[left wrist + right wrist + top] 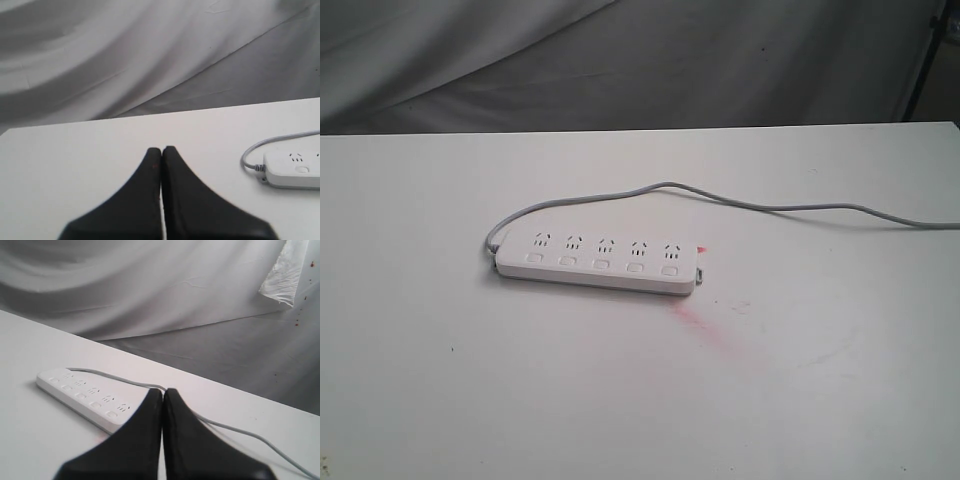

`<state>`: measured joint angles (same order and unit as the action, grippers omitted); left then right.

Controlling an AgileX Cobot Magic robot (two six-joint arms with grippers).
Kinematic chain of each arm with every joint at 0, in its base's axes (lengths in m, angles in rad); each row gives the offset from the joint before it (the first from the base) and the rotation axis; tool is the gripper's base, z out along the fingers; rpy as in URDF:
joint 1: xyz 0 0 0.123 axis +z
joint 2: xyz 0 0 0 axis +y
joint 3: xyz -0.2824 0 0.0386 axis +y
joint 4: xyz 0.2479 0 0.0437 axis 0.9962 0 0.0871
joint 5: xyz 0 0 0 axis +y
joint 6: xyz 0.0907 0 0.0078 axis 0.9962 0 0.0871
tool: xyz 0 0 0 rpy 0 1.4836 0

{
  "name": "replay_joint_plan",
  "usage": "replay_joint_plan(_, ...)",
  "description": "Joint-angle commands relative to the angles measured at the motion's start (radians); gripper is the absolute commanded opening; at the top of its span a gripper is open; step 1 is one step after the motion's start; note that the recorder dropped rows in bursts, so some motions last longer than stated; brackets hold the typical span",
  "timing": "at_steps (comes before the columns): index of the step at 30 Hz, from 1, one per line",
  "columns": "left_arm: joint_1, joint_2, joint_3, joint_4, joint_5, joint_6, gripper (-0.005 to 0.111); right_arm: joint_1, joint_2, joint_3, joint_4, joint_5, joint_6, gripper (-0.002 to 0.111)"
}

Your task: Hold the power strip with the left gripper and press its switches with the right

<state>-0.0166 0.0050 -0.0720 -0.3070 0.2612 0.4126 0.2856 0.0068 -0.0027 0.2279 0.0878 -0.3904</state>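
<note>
The white power strip [598,262] lies flat near the middle of the table, its five sockets in a row with the switches [601,265] below them. A thin grey cord [760,206] loops from its left end and runs off to the right. Neither gripper appears in the exterior view. In the left wrist view my left gripper [161,149] is shut with nothing in it, and the power strip [295,170] lies off to one side, apart from it. My right gripper [163,391] is shut and empty too, with the power strip [82,396] well away from its fingertips, ahead and to the left.
The white table [440,400] ends at a far edge against a draped grey cloth backdrop [620,60]. A faint red glow [705,325] marks the tabletop by the strip's right end. A dark stand leg [923,60] rises at the back right.
</note>
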Motion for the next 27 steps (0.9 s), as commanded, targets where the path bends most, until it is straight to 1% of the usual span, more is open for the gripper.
replay_joint_plan(1,-0.007,-0.005,0.046,0.007,-0.016,-0.052,0.0,-0.006,-0.004,0.003,-0.01,0.002,0.003,0.0)
replay_joint_plan(5,-0.007,-0.005,0.071,0.007,0.009,-0.097,0.0,-0.006,-0.004,0.003,-0.01,0.002,0.003,0.0)
replay_joint_plan(11,-0.007,-0.005,0.072,0.007,0.061,-0.098,0.0,-0.006,-0.004,0.003,-0.01,0.002,0.003,0.0)
replay_joint_plan(27,-0.007,-0.005,0.072,0.004,0.057,-0.096,0.0,-0.006,-0.004,0.003,-0.01,0.002,0.003,0.0)
